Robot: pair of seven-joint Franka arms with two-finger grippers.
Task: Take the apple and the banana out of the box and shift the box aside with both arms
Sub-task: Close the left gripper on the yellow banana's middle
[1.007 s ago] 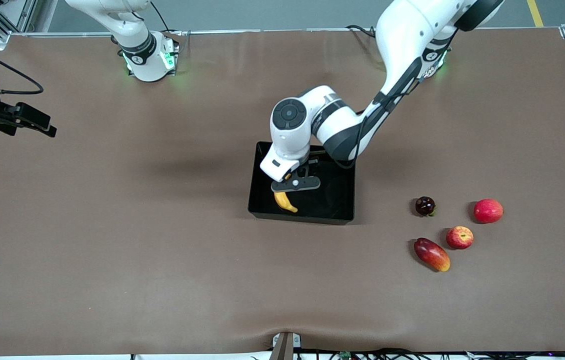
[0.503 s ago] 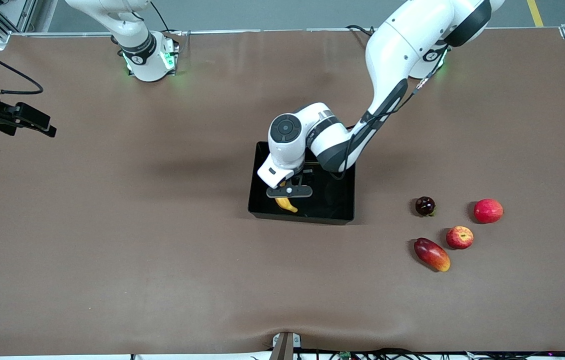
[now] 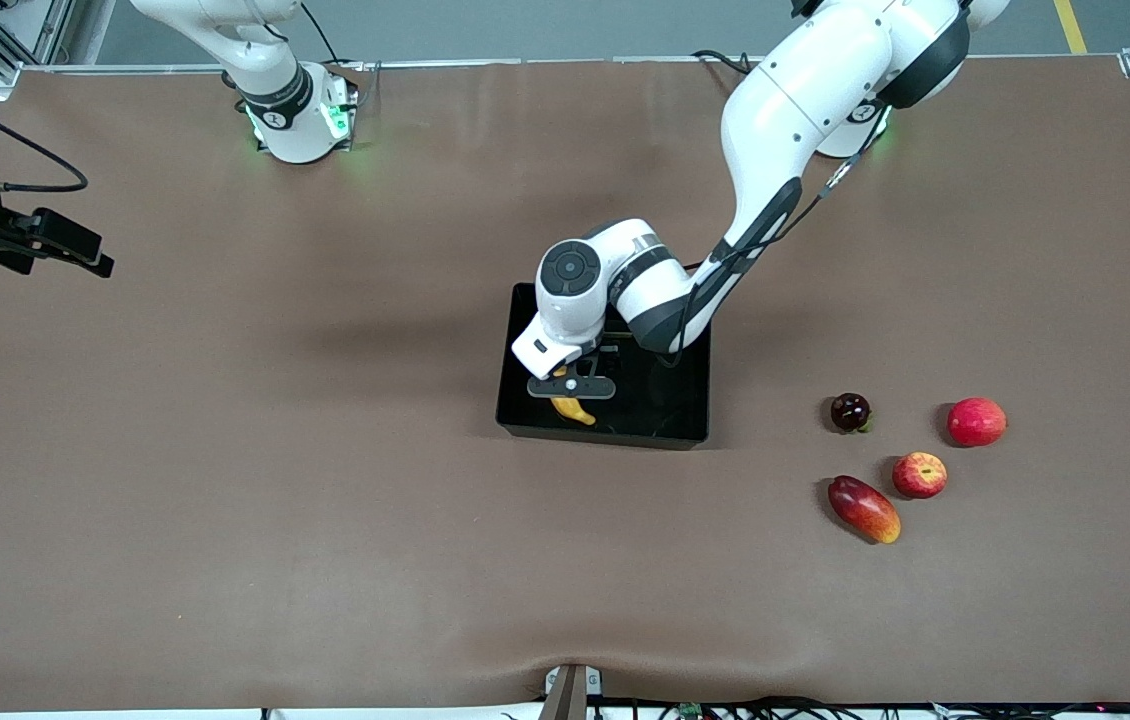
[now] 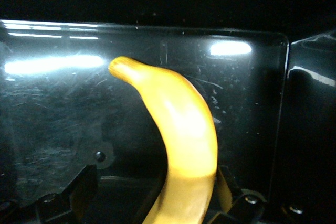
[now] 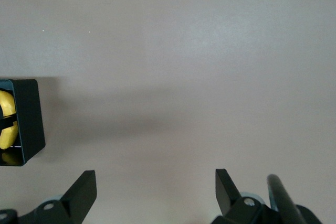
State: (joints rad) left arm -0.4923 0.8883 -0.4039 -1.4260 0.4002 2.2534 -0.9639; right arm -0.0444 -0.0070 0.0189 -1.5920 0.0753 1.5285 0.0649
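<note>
Since a second earlier the left arm had drawn its elbow back toward its base and lowered its wrist; the left gripper had sunk into the box, and less of the banana showed under it than before. The fruits on the table and the right arm had not moved.

Left gripper: down inside the box, over the part toward the right arm's end of the table, fingers open around the banana. In the left wrist view the banana ran from between the fingers out over the glossy black floor of the box, stem end free; whether it touched the floor could not be told. A yellow reflection showed on the box wall.

Box: black, low-walled, at mid-table. In the right wrist view one corner of the box showed with yellow inside.

Right gripper: fingers spread wide, empty, held over bare table toward the right arm's end. The right arm waited.

Loose fruit, toward the left arm's end of the table, all well apart from the box: apple with yellowish patches, just beside the mango, which lay nearer the front camera; a plain red fruit farther from the camera than the apple; a small dark fruit beside it, toward the box.

Writing: none legible on box, arms or fruit.
</note>
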